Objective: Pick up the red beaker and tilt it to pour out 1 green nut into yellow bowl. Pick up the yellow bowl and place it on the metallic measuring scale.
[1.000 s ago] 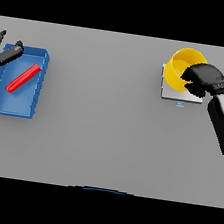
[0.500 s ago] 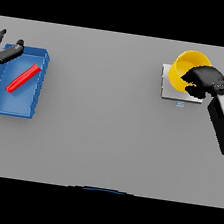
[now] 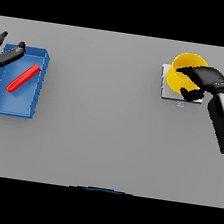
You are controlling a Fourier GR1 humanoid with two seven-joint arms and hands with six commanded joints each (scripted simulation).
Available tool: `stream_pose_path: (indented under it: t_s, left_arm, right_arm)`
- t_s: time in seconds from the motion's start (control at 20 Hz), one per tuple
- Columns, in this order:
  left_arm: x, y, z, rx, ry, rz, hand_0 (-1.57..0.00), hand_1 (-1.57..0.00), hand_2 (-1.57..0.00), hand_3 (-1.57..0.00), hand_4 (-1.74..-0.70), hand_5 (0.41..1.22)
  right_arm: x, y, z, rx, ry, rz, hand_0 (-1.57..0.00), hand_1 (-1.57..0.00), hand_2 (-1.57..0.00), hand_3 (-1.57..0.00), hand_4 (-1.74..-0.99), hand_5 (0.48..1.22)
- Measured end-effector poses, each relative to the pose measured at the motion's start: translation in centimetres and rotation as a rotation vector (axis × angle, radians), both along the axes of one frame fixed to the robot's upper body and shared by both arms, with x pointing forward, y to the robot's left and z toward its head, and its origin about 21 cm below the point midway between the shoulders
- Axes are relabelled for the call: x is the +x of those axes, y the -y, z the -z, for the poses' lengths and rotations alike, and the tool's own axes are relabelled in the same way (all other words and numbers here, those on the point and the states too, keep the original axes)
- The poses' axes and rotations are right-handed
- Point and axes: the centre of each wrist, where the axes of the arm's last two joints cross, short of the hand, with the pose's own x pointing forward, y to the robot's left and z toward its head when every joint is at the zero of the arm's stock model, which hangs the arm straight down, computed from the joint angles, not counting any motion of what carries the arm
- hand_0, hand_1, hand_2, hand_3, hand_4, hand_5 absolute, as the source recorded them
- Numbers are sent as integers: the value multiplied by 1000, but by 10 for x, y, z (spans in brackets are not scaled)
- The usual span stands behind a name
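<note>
One round yellow bowl is sitting on the single flat metallic measuring scale near the far right corner of the grey table. The bowl is covering most of the scale's plate, leaving a pale strip showing along the plate's left side and a bit along its near edge. The robot's right hand is reaching in from the table's right edge and is lying over the bowl's right side, its dark fingers curling down over the rim and letting go of the bowl wall; the white and grey forearm is trailing back toward the near right.

Across the table, by the far left corner, one shallow blue rectangular tray is resting flat. Inside it, one long red beaker is lying on its side, running diagonally from the tray's near left toward its far right. The green nut is not showing anywhere that can be made out.

The robot's left hand is hovering at the table's left edge, over the tray's far left corner, with its fingers spread loosely and gripping nothing.
</note>
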Motion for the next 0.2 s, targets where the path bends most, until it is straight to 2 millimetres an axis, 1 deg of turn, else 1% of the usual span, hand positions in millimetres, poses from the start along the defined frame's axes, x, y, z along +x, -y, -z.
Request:
stream_pose_path:
  t_s: [0.05, 0.1, 0.15, 0.2]
  left_arm:
    - [2, -1, -1, 2, -1, 0, 1, 1, 1, 1, -835, 755]
    - [1, -2, -5, 6, 0, -2, 1, 1, 1, 1, -834, 759]
    - [2, -3, -4, 8, -8, -8, 1, 1, 1, 1, -833, 760]
    - [3, 0, -4, 9, -4, -5, 1, 1, 1, 1, -833, 760]
  right_arm:
    - [-1, -1, 2, -8, -10, 8, -126, -124, -98, -84, -1409, 804]
    - [-2, 3, 2, -12, -18, 12, -101, -99, -78, -67, -1401, 798]
    - [-1, 4, 0, -17, -21, 15, -80, -79, -62, -53, -1395, 787]
    - [-3, 1, 3, -8, -25, 6, -64, -63, -50, -42, -1390, 779]
